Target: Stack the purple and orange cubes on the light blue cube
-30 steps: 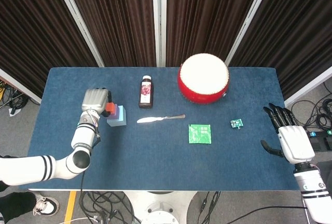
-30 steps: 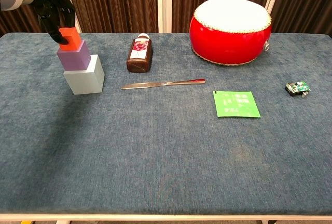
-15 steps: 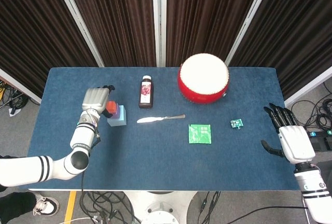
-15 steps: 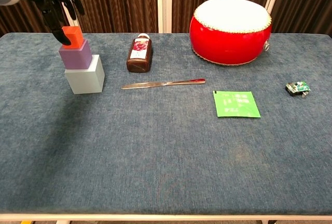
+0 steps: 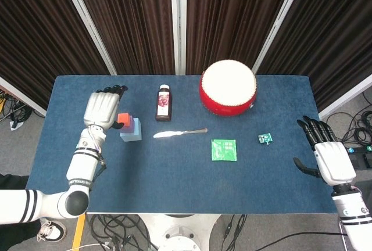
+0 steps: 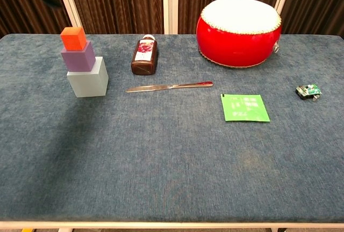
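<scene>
Left robot hand [image 5: 103,110] open, empty, just beside finished stack.
Orange cube [image 6: 73,38] atop purple cube [image 6: 78,58] atop light blue cube [image 6: 87,79], offset but seated; right robot hand [image 5: 325,154] spread, idle off worktop [image 6: 172,157] edge.

Three cubes stand stacked just beside the left hand [image 5: 103,109]: one orange cube [image 6: 73,38], one purple cube [image 6: 78,59], one light blue cube [image 6: 88,79]. Further from that hand on the worktop [image 6: 161,157] lie one brown bottle [image 6: 144,55], one red drum [image 6: 239,24], one butter knife [image 6: 169,87], one green packet [image 6: 244,107]. One small circuit board [image 6: 308,91] sits near the right hand [image 5: 325,156].
</scene>
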### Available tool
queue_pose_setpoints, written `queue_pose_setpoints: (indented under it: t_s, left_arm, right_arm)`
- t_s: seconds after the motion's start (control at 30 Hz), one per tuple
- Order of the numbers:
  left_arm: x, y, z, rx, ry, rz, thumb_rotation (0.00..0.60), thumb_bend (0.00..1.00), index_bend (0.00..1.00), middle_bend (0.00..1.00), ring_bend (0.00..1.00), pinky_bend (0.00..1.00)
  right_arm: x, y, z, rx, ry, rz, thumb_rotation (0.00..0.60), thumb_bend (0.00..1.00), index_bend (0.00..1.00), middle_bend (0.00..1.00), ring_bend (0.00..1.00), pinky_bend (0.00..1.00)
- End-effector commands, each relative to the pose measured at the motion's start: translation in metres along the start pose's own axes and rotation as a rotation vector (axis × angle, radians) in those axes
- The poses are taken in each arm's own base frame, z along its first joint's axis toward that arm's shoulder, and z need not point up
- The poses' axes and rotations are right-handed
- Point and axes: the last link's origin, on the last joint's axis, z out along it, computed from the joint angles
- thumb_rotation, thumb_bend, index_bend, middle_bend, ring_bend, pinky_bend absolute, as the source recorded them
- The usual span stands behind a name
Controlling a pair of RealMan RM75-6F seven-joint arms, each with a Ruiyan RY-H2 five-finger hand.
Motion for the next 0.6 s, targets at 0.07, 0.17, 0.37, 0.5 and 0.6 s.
queue_pose_setpoints:
  t_s: [0.07, 0.17, 0.37, 0.5, 0.6]
  left_arm:
    - [-0.003, -0.041, -0.05, -0.057, 0.235, 0.153, 0.6, 0.13, 0.25, 0.3, 0.25, 0.32]
    - [-0.016, -0.065, -0.065, -0.067, 0.323, 0.198, 0.6, 0.13, 0.25, 0.3, 0.24, 0.32]
    - [-0.049, -0.098, -0.095, -0.033, 0.358, 0.214, 0.6, 0.13, 0.25, 0.29, 0.24, 0.31]
    - [-0.069, -0.113, -0.118, 0.005, 0.337, 0.236, 0.6, 0.13, 0.26, 0.29, 0.24, 0.31]
    - [-0.083, -0.123, -0.136, 0.04, 0.317, 0.207, 0.6, 0.13, 0.26, 0.29, 0.23, 0.31]
  right_arm:
    - [0.0, 0.0, -0.001, 0.005, -0.001, 0.001, 0.6, 0.2, 0.0, 0.0, 0.0, 0.0]
    - [-0.003, -0.003, 0.0, 0.014, -0.005, -0.005, 0.6, 0.2, 0.0, 0.0, 0.0, 0.0]
    - [-0.009, -0.01, 0.0, 0.039, -0.018, -0.026, 0.6, 0.2, 0.0, 0.0, 0.0, 0.0]
    - [-0.014, -0.015, 0.0, 0.057, -0.03, -0.036, 0.6, 0.2, 0.0, 0.0, 0.0, 0.0]
    - [-0.016, -0.017, 0.0, 0.066, -0.036, -0.042, 0.6, 0.2, 0.0, 0.0, 0.0, 0.0]
